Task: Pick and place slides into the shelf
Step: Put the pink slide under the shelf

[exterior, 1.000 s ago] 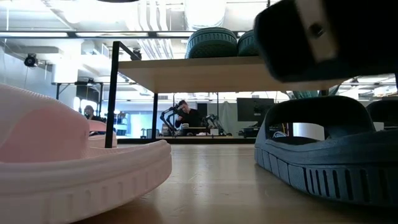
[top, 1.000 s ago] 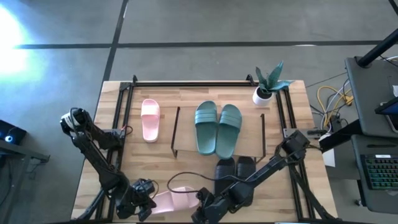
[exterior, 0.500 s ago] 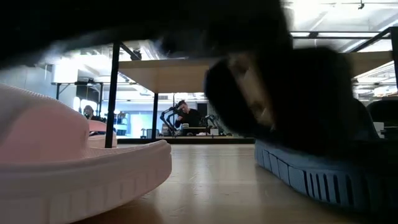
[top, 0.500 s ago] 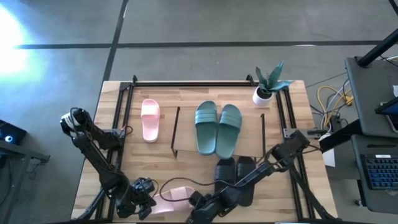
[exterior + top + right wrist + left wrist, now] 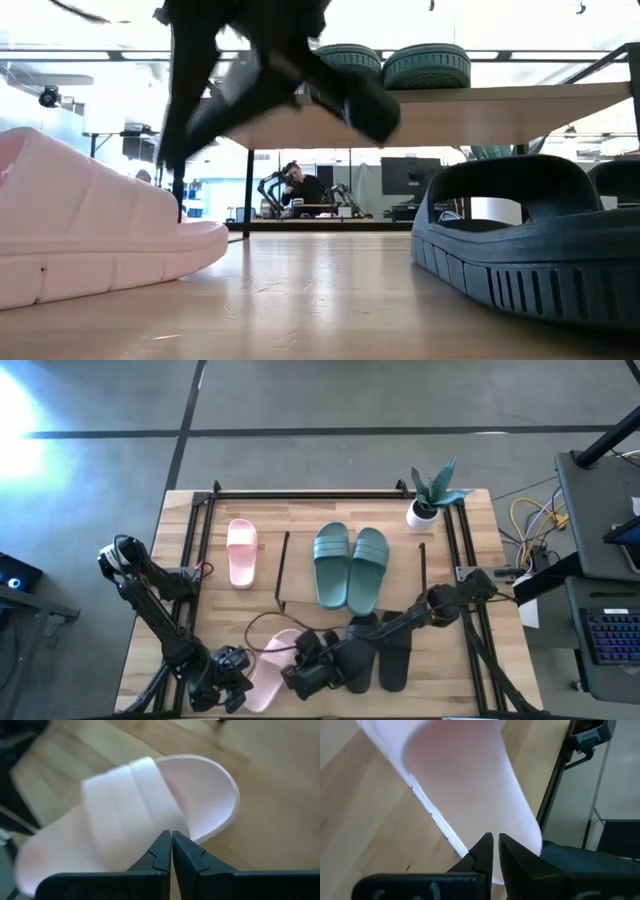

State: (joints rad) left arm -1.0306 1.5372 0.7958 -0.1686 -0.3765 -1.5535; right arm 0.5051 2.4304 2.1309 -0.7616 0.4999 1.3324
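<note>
Wooden surface point(image 5: 480, 540): both jaws were closed, empty, at the near pink slide point(image 5: 268, 670). I judged it must be grasped next for the shelf point(image 5: 300, 588).

No readable text anywhere.

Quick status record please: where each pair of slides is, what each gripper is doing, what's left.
shelf: teal slides on top
pink slide, far: on table left of shelf
pink slide, near: front edge, lying between both grippers
black slides: on table in front of shelf
left gripper: shut, at near pink slide's heel
right gripper: shut, over near pink slide
remaining: pink and black pairs
</note>
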